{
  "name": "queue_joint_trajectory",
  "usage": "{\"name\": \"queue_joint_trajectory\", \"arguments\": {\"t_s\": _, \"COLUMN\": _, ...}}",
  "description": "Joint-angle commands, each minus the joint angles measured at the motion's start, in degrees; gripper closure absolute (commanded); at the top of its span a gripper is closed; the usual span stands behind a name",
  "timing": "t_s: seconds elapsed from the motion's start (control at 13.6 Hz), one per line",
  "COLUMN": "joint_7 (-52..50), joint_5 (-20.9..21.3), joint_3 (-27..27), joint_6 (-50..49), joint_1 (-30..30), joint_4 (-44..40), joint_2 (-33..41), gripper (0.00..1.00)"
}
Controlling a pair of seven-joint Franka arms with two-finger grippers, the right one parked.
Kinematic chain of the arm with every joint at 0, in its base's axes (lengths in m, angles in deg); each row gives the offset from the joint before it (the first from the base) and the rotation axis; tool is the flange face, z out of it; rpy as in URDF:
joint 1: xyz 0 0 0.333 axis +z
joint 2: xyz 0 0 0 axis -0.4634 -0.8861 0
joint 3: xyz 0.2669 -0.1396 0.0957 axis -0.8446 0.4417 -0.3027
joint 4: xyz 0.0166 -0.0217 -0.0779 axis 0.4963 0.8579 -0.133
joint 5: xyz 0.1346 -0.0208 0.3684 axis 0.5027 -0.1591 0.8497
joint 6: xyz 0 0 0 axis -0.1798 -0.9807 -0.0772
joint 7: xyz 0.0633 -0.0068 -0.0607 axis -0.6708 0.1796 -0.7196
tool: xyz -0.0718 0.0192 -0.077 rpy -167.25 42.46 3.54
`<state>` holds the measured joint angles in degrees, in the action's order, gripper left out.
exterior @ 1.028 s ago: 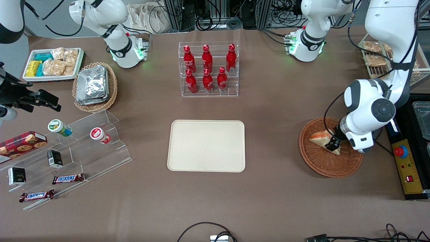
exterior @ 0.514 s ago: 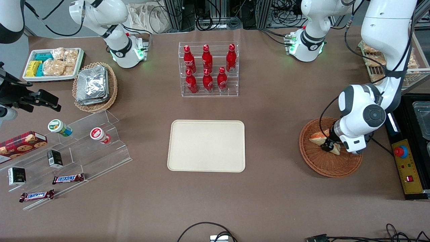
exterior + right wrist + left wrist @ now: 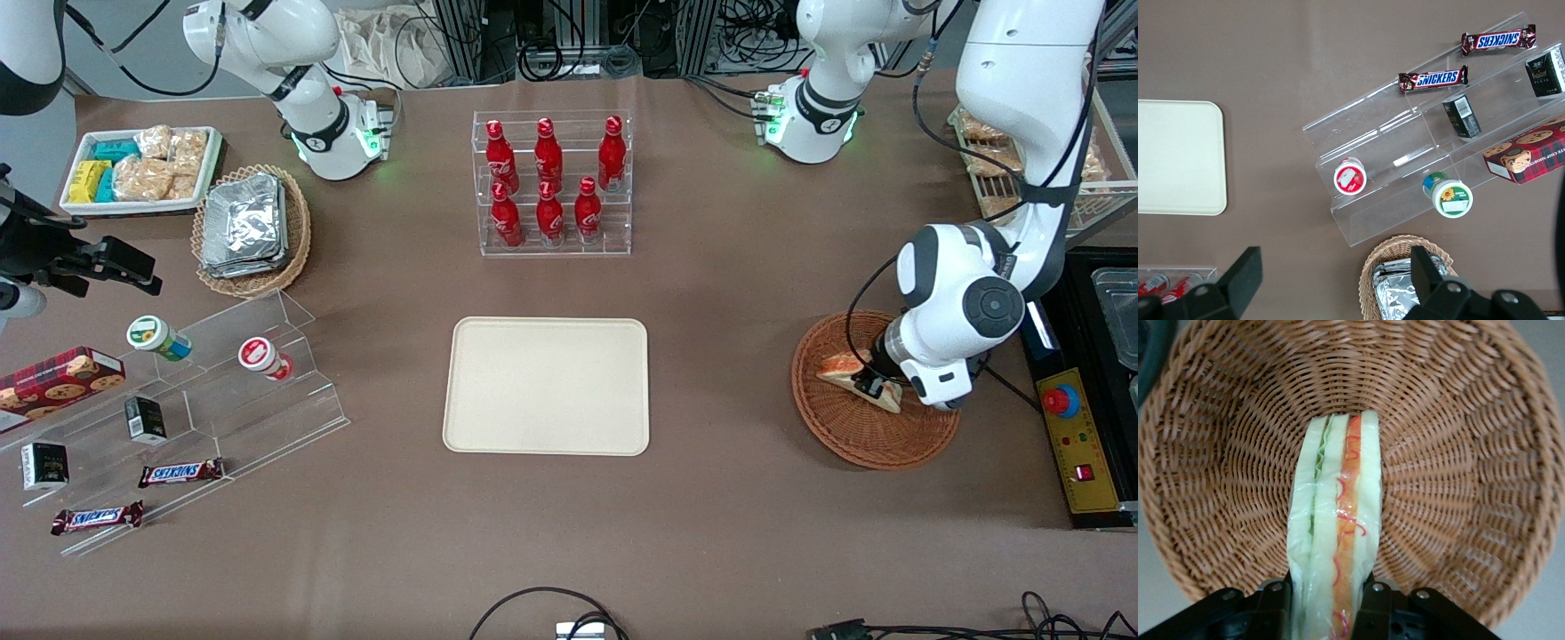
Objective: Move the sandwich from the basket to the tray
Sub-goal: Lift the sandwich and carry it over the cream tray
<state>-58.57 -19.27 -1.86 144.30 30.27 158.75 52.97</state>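
The sandwich (image 3: 838, 364), a pale bread wedge with orange-red and green filling, lies in the reddish-brown wicker basket (image 3: 853, 437) toward the working arm's end of the table. My left gripper (image 3: 872, 386) is down in the basket. In the left wrist view the gripper (image 3: 1328, 608) has its two black fingers (image 3: 1373, 605) pressed against both bread faces of the sandwich (image 3: 1335, 520), which rests on the basket's weave (image 3: 1458, 473). The cream-beige tray (image 3: 547, 387) sits bare at the table's middle, also in the right wrist view (image 3: 1178, 157).
A clear rack of red bottles (image 3: 551, 182) stands farther from the front camera than the tray. A clear stepped shelf with snacks (image 3: 187, 391), a tan basket of foil packets (image 3: 249, 227) and a white snack tray (image 3: 138, 169) lie toward the parked arm's end. A control box (image 3: 1071, 436) is beside the basket.
The left arm's wrist shifted a little toward the tray and settled over the sandwich; the gripper's fingers now sit against its sides. The sandwich has stayed in the basket.
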Motion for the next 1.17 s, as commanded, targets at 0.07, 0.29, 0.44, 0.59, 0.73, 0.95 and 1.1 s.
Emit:
{"name": "queue_joint_trajectory", "arguments": {"t_s": 0.07, "joint_7": -0.78, "joint_5": 4.50, "joint_3": 0.08, "joint_6": -12.47, "joint_1": -6.16, "joint_4": -8.49, "joint_2": 4.12, "gripper": 1.00}}
{"name": "queue_joint_trajectory", "arguments": {"t_s": 0.29, "joint_7": 2.10, "joint_5": 8.60, "joint_3": 0.17, "joint_6": -20.66, "joint_1": -15.20, "joint_4": -15.99, "joint_2": 2.80, "gripper": 1.00}}
{"name": "queue_joint_trajectory", "arguments": {"t_s": 0.44, "joint_7": 6.06, "joint_5": 11.09, "joint_3": 0.17, "joint_6": -25.50, "joint_1": -20.84, "joint_4": -18.53, "joint_2": 2.88, "gripper": 1.00}}
{"name": "queue_joint_trajectory", "arguments": {"t_s": 0.59, "joint_7": 11.41, "joint_5": 9.09, "joint_3": 3.40, "joint_6": -27.97, "joint_1": -21.64, "joint_4": -20.91, "joint_2": 2.89, "gripper": 1.00}}
{"name": "queue_joint_trajectory", "arguments": {"t_s": 0.73, "joint_7": 12.75, "joint_5": 8.37, "joint_3": 7.44, "joint_6": -29.55, "joint_1": -22.17, "joint_4": -22.58, "joint_2": 2.62, "gripper": 1.00}}
{"name": "queue_joint_trajectory", "arguments": {"t_s": 0.95, "joint_7": 12.84, "joint_5": 7.06, "joint_3": 13.16, "joint_6": -29.39, "joint_1": -22.26, "joint_4": -22.94, "joint_2": 1.22, "gripper": 1.00}}
{"name": "queue_joint_trajectory", "arguments": {"t_s": 1.1, "joint_7": 14.15, "joint_5": 5.39, "joint_3": 15.63, "joint_6": -25.02, "joint_1": -22.35, "joint_4": -23.46, "joint_2": -0.71, "gripper": 1.00}}
